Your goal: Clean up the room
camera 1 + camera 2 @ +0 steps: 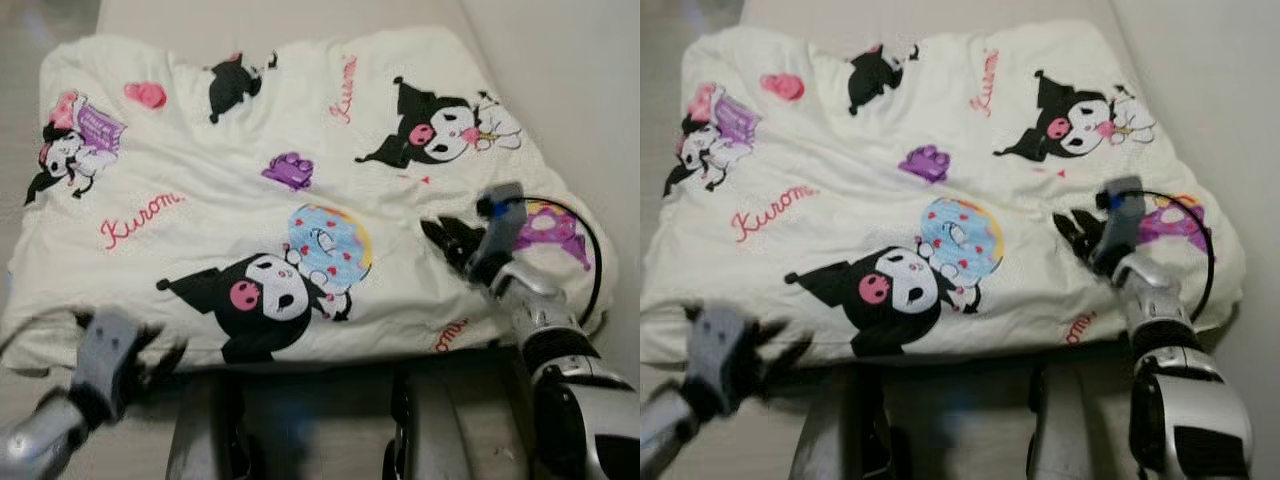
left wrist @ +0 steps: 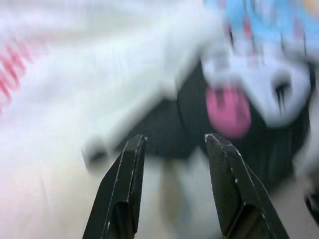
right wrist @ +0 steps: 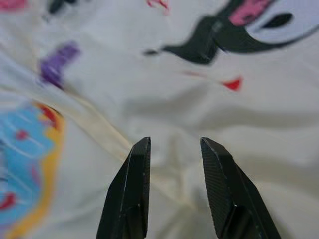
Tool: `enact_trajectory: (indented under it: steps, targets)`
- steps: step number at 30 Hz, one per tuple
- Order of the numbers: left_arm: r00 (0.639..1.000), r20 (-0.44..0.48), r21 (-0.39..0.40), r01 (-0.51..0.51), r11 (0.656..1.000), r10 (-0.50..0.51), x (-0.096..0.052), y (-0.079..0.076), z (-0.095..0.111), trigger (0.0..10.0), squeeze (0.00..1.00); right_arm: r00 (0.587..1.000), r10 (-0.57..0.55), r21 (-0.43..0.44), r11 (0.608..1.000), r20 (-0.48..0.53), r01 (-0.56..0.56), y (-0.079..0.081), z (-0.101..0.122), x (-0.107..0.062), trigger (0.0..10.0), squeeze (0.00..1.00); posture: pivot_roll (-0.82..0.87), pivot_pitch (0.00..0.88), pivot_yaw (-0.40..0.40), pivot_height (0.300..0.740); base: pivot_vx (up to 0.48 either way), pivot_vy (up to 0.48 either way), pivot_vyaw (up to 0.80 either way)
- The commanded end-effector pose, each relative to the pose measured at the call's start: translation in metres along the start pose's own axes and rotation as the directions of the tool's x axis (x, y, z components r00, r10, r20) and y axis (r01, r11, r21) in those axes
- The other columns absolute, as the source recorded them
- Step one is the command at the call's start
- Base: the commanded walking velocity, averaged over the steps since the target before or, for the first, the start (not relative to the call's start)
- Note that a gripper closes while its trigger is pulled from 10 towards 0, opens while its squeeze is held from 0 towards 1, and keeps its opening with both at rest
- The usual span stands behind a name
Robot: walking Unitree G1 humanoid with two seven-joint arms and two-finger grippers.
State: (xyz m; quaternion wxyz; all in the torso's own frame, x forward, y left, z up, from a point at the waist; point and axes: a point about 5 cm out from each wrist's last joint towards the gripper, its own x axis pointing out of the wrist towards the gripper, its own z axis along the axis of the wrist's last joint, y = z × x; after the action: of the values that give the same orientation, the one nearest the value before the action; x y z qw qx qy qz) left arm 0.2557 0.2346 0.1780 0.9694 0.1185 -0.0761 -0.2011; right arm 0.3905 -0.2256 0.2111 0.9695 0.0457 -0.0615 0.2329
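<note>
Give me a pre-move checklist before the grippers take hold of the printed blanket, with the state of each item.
1. Left gripper open: ok, a gap shows between its black fingers.
2. Right gripper open: ok, fingers apart with nothing between them.
3. Left gripper at the near edge of the cream cartoon-print blanket: ok, it is low at the near left corner, though blurred.
4. Right gripper over the blanket: ok, it is above the near right part, beside the purple print.
5. Blanket lying flat: not ok, folds and creases run across it.
6. Black cable on the right arm hanging free of the cloth: cannot tell.
</note>
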Motion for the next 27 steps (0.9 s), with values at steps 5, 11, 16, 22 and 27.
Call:
enact_trajectory:
  steps: [5,11,16,22,27]
  targets:
    - [0.999,-0.002,0.035,-0.04,0.999,0.04,0.026,0.016,0.001,10.0,0.0,0.986,0.166,-0.013,0.986,-0.023,-0.166,0.024,-0.01,0.009,10.0,0.0,0.05,0.475,-0.003,0.561,0.0,0.0,0.0]
    - [0.977,-0.176,0.199,-0.085,0.976,0.121,0.039,0.037,-0.039,10.0,0.0,0.926,0.331,-0.135,0.925,-0.179,-0.356,0.054,-0.037,0.011,10.0,0.0,0.03,0.478,-0.007,0.561,0.0,0.0,0.0]
    - [0.931,-0.334,0.219,-0.072,0.973,0.145,0.037,0.044,-0.07,10.0,0.0,0.878,0.395,-0.154,0.883,-0.27,-0.444,0.067,-0.056,0.006,10.0,0.0,0.02,0.479,-0.006,0.561,0.0,0.0,0.0]
    - [0.875,-0.461,0.27,-0.019,0.963,0.147,0.023,0.047,-0.1,10.0,0.0,0.874,0.392,-0.173,0.876,-0.286,-0.45,0.068,-0.055,0.006,10.0,0.0,0.01,0.476,-0.008,0.561,0.0,0.0,0.0]
    - [0.837,-0.54,0.237,0.053,0.97,0.086,0.009,0.038,-0.12,10.0,0.0,0.841,0.425,-0.189,0.844,-0.334,-0.502,0.071,-0.061,0.001,10.0,0.0,0.01,0.475,-0.007,0.561,0.0,0.0,0.0]
